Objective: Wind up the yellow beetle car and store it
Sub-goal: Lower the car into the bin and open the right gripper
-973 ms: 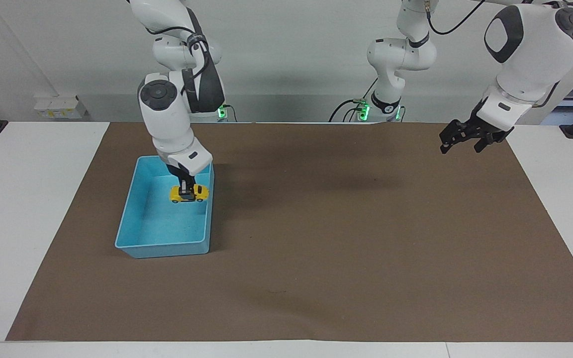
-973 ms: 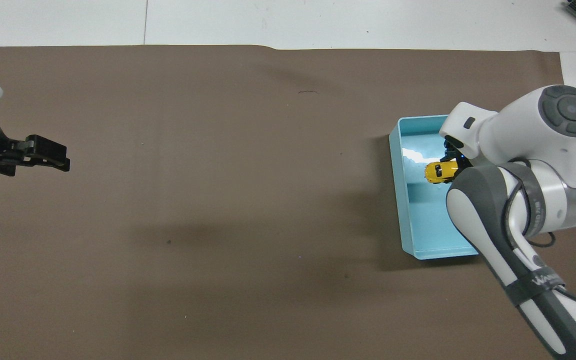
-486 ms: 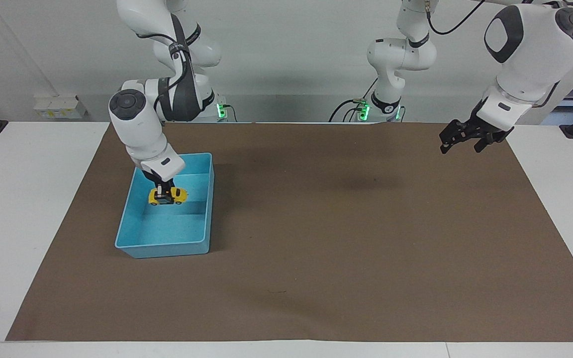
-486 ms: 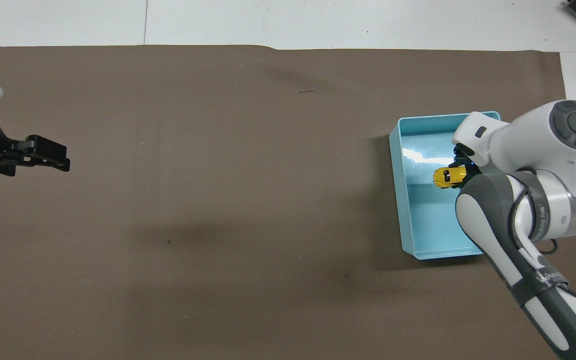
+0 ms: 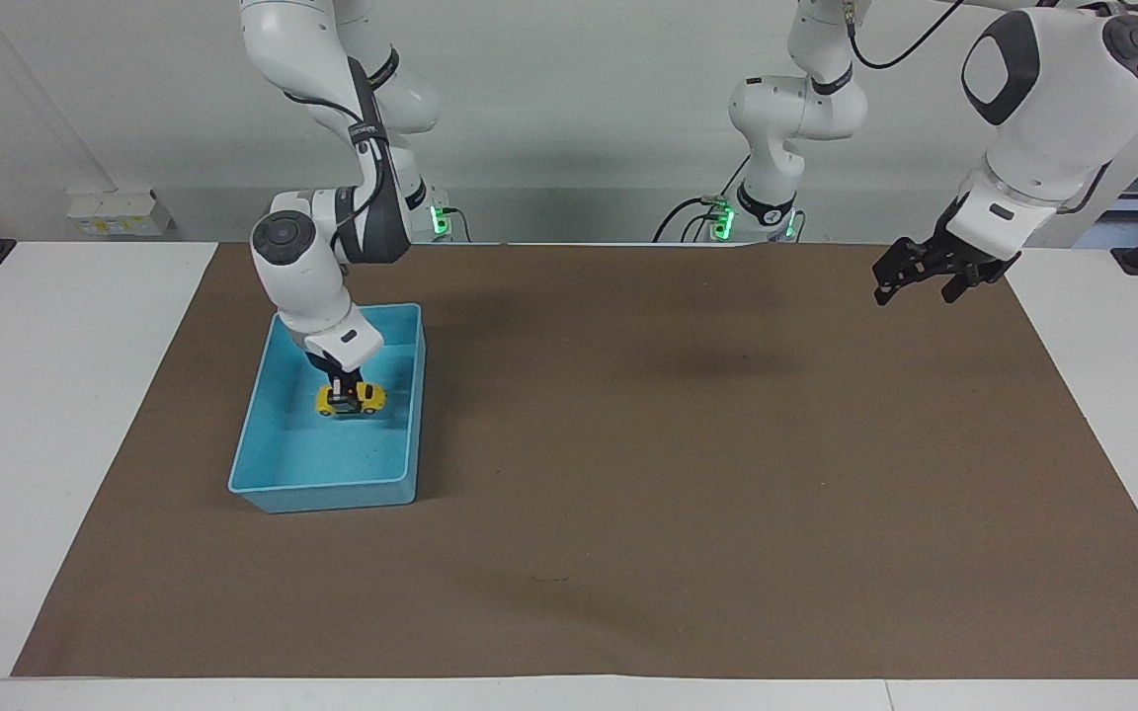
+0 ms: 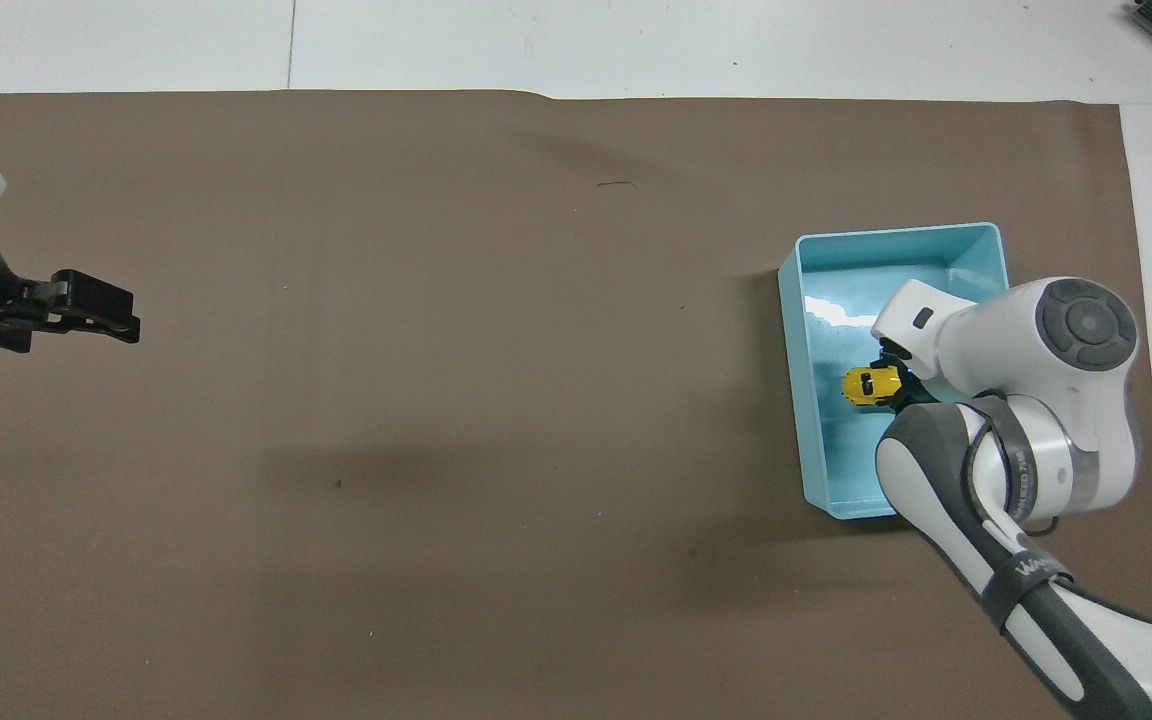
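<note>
The yellow beetle car (image 5: 352, 399) (image 6: 868, 385) hangs low inside the blue bin (image 5: 322, 486) (image 6: 794, 330), about midway along it. My right gripper (image 5: 345, 387) (image 6: 886, 385) comes straight down and is shut on the car's roof and sides. I cannot tell whether the car's wheels touch the bin's floor. In the overhead view the right arm's wrist hides part of the car and of the bin. My left gripper (image 5: 910, 276) (image 6: 96, 310) waits open and holds nothing, raised over the mat's edge at the left arm's end of the table.
A brown mat (image 5: 678, 474) covers most of the white table (image 5: 55, 415). The bin stands on the mat at the right arm's end. Small white boxes (image 5: 120, 212) sit at the wall by that end.
My right gripper moved the car a little toward the bin's middle, and brought it lower inside. The left arm has not moved.
</note>
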Tool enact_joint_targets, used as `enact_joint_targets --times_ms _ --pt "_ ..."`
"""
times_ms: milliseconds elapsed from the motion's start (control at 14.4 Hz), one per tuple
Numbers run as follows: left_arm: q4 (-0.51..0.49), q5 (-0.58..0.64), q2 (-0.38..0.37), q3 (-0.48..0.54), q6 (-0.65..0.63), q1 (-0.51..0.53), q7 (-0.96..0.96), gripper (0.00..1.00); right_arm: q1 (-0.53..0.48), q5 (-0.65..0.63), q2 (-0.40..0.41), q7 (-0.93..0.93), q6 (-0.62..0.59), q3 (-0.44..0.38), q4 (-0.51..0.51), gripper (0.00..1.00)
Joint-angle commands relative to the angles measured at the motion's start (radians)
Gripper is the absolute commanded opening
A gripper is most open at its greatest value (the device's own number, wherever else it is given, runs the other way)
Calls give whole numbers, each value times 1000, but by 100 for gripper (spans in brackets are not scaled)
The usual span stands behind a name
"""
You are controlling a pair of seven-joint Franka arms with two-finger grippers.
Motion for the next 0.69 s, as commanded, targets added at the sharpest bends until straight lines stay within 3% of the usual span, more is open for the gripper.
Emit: enact_joint_targets --times_ms 0,556,625 --pt "26 -6 12 -5 -23 12 1 100 -22 5 -6 -28 31 8 -23 0" --pt "26 -6 12 -5 -23 12 2 100 -23 0 29 -23 62 8 -25 0" --pt "26 -6 12 -5 -23 12 1 100 -19 1 31 -17 53 8 -17 13"
